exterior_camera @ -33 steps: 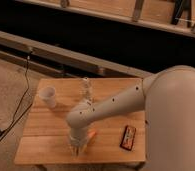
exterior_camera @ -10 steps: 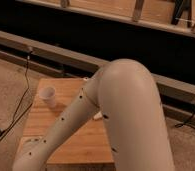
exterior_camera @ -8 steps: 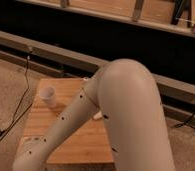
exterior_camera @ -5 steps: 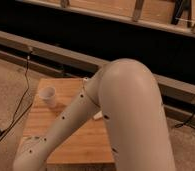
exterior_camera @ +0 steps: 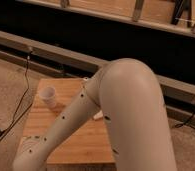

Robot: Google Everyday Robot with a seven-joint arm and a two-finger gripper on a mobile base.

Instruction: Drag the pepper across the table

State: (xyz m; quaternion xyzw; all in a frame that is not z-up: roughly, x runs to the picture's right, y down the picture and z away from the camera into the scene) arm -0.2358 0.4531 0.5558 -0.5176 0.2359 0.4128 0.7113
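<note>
The table has a light wooden plank top and fills the lower middle of the camera view. My white arm sweeps across it from the right, and its forearm runs down to the bottom left corner. The gripper is mostly hidden behind the forearm, with part of it showing at the table's left edge. The pepper is hidden; I cannot tell where it lies.
A pale cup stands near the table's far left corner. A small pale block peeks out beside the forearm at mid-table. Black cables trail over the carpet to the left. A dark wall with a metal rail runs behind.
Since 3.3 s ago the arm has swung toward the camera and to the lower left, covering the table's right half and most of the gripper. Over the last second nothing visibly moves.
</note>
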